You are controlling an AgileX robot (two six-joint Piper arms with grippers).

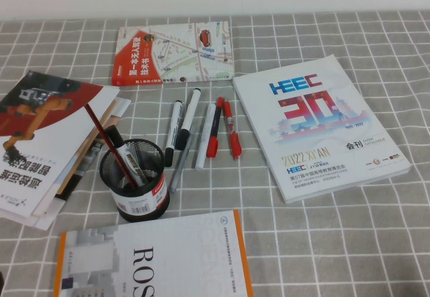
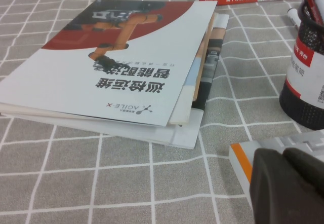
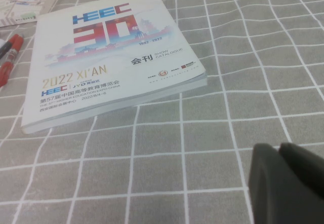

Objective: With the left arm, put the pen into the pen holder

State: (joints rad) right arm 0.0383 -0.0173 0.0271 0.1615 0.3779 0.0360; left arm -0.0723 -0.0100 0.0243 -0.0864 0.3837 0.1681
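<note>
Looking down from above, you see the pen [image 1: 173, 134] lying flat on the surface, just right of the pen holder [image 1: 135, 181]. It has a white body and a long black cap at its near end. A second pen just like it [image 1: 187, 118] lies right beside it, then a thin grey pen [image 1: 181, 164], a white pen [image 1: 205, 136] and two red-capped pens [image 1: 222, 129] further right. The pen holder stands upright near the left, with one marker and a red pencil already inside.

Your left hand [image 2: 288, 186] is clenched tight and grasping nothing. It sits low at the near left, beside a book with an orange edge [image 2: 242, 162] and near the stack of booklets [image 2: 124, 72]. Your right hand [image 3: 286, 183] hangs low at the near right, by the big white book [image 3: 106, 51], also clenched and empty.

The pen looks light, stiff and smooth, so it may roll or slip. I think you should take it around the middle of the white body, across its width. Mind its twin, which lies very close.
</note>
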